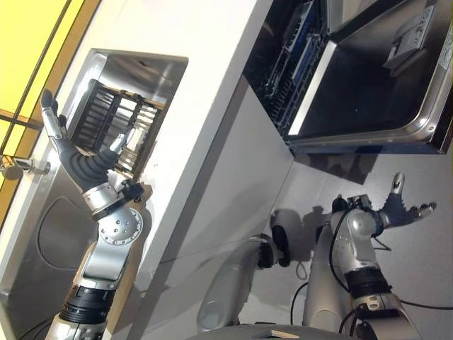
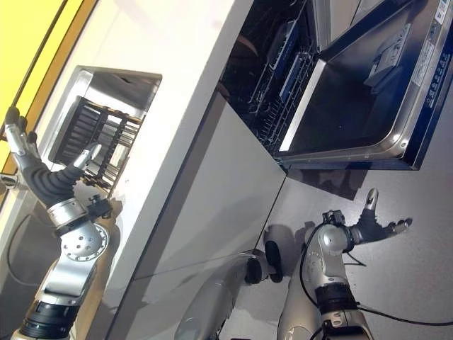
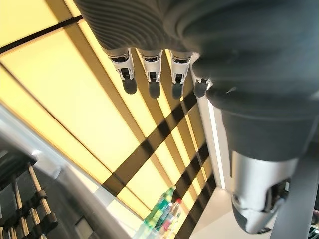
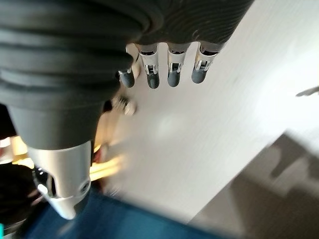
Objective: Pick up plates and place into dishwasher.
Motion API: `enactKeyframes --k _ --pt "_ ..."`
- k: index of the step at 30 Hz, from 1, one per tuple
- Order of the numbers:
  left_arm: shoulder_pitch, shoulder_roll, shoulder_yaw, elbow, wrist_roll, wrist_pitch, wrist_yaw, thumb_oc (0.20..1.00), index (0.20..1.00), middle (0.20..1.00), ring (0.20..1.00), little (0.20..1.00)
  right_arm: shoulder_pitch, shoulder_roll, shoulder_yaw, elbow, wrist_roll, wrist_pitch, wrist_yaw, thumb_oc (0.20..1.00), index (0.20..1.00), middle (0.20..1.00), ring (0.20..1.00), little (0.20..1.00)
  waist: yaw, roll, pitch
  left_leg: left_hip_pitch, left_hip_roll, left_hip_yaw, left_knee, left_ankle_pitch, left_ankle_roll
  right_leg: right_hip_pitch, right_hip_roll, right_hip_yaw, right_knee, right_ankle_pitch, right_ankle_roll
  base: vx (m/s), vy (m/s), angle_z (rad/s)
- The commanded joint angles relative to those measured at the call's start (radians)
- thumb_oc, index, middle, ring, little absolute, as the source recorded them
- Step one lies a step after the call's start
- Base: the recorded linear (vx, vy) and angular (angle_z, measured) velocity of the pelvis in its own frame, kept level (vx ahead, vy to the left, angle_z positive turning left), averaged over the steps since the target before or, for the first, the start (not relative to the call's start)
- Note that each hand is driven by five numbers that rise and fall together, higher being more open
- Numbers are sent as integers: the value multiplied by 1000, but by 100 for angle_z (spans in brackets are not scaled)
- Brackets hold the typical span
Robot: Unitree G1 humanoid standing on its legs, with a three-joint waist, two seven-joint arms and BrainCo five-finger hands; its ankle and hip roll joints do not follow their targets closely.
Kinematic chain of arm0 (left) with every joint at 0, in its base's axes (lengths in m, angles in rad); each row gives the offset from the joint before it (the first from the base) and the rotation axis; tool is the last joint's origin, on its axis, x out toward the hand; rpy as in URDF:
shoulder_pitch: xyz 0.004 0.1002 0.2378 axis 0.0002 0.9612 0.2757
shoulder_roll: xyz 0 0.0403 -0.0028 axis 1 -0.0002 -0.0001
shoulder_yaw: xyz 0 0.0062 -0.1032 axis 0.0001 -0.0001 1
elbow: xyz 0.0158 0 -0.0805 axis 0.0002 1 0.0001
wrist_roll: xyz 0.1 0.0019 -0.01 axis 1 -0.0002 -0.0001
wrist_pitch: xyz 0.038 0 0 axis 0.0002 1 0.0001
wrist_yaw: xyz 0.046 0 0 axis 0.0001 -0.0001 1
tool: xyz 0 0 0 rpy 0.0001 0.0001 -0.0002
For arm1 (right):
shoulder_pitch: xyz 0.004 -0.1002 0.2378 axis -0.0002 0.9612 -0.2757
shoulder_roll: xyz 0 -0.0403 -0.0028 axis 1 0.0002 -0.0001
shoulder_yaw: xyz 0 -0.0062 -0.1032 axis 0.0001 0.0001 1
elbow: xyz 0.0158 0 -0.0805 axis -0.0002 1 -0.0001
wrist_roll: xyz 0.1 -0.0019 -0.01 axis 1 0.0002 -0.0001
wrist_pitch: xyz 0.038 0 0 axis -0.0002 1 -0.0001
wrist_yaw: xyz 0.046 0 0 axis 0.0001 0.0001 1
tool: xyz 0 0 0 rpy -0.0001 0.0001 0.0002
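1. Plates: none clearly made out; dark wire dish rack [image 1: 117, 127] of thin upright prongs sits in the steel sink [image 1: 145, 71], just beyond the left hand's fingers [image 1: 49, 113].
2. Left hand [image 1: 74, 159] raised above the sink, fingers straight and spread, thumb apart, holding nothing.
3. Right hand [image 1: 403, 209] low over the grey floor [image 1: 425, 269], fingers spread and relaxed, empty.
4. Dishwasher [image 2: 283, 71] open, well apart from the left fingers; glossy steel-lined door [image 1: 368, 92] folded down flat above the right fingers; dark wire rack [image 1: 294, 60] with blue parts inside.
5. Smooth white tabletop [image 1: 198, 35] and flat pale cabinet panel [image 1: 226, 184] lie between sink and dishwasher.
6. Yellow panels [image 3: 65, 94] with dark bars behind the sink.
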Motion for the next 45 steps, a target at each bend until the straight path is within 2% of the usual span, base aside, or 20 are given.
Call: enactKeyframes --k 1,5,8,9,10,11,14,20,30,32,33,38,41,42,45 --pt "33 -59 -70 9 18 9 10 1000 1000 1000 1000 1000 -105 -41 -36 -138 -78 -17 173 1000 1000 1000 1000 1000 -10 36 117 -76 -51 -35 213 -98 20 -16 45 -7 323 -239 -132 -20 -97 13" --pt "36 -48 -61 10 17 15 -2 1000 1000 1000 1000 1000 -171 -102 -6 -183 -35 30 438 1000 1000 1000 1000 1000 -9 16 116 -150 -52 -39 312 -132 20 -83 83 -2 417 -282 -143 -22 -90 14" --pt "24 -35 -40 12 22 13 -2 1000 1000 1000 1000 1000 -207 -167 14 -208 65 43 760 1000 1000 1000 1000 1000 -8 -2 116 -190 -57 -51 345 -137 16 -117 102 -3 448 -296 -149 -63 -75 -19" --pt "19 -29 -34 17 19 8 -2 1000 1000 1000 1000 1000 -218 -187 17 -207 91 47 839 1000 1000 1000 1000 1000 -8 -6 116 -198 -57 -53 353 -138 15 -123 105 -4 456 -299 -149 -52 -45 -9" --pt "13 -24 -27 24 15 3 -5 1000 1000 1000 1000 1000 -229 -204 24 -206 123 58 913 1000 1000 1000 1000 1000 -9 -11 116 -205 -56 -55 362 -140 13 -128 109 -4 463 -303 -149 -31 -20 17" --pt "2 -14 -19 39 1 2 -11 1000 1000 1000 1000 1000 -249 -232 33 -201 178 96 1034 1000 1000 1000 1000 1000 -12 -18 116 -216 -55 -58 380 -144 8 -134 115 -1 477 -309 -151 -14 -4 32" --pt "-12 3 -1 61 -34 6 -35 1000 1000 1000 1000 1000 -298 -302 53 -196 255 142 1194 1000 1000 1000 1000 1000 -8 -31 106 -232 -56 -62 413 -152 3 -142 124 2 502 -323 -159 12 0 14" --pt "-11 23 29 81 -63 11 -70 1000 1000 1000 1000 1000 -351 -367 59 -225 343 185 1297 1000 1000 1000 1000 1000 15 -60 67 -233 -60 -73 431 -158 -1 -127 125 -10 506 -332 -167 51 -5 -1" --pt "15 23 48 114 -94 -22 -125 1000 1000 1000 1000 1000 -365 -356 93 -235 309 292 1301 1000 1000 1000 1000 1000 63 -94 11 -123 -71 -108 335 -125 -3 -6 97 -42 405 -316 -172 91 51 11" --pt "19 23 49 116 -102 -23 -134 1000 1000 1000 1000 1000 -362 -344 107 -227 298 295 1306 1000 1000 1000 1000 1000 78 -105 -2 -84 -76 -120 293 -116 -4 39 85 -53 370 -311 -171 75 68 8" --pt "21 22 50 118 -101 -26 -139 1000 1000 1000 1000 1000 -363 -336 112 -228 300 295 1303 1000 1000 1000 1000 1000 85 -111 -5 -80 -79 -121 273 -87 -3 50 76 -62 346 -281 -175 28 56 16" --pt "36 22 54 125 -103 -43 -170 1000 1000 1000 1000 1000 -358 -290 143 -222 260 289 1291 1000 1000 1000 1000 1000 135 -145 -41 20 -99 -163 166 -67 0 187 38 -114 253 -268 -172 111 20 31" --pt "44 27 57 132 -101 -49 -199 1000 1000 1000 1000 1000 -350 -256 159 -216 241 268 1272 1000 1000 1000 1000 1000 167 -173 -64 71 -101 -188 115 -58 1 265 17 -150 204 -261 -166 154 -57 49" --pt "51 29 63 134 -98 -53 -223 1000 1000 1000 1000 1000 -339 -230 166 -214 224 257 1253 1000 1000 1000 1000 1000 189 -194 -83 108 -100 -207 75 -46 1 319 5 -175 165 -252 -159 178 -73 69" --pt "66 37 76 142 -91 -65 -258 1000 1000 1000 1000 1000 -315 -183 182 -206 198 238 1228 1000 1000 1000 1000 1000 223 -230 -119 181 -90 -248 -16 -18 3 425 -10 -218 71 -227 -144 222 -100 72"
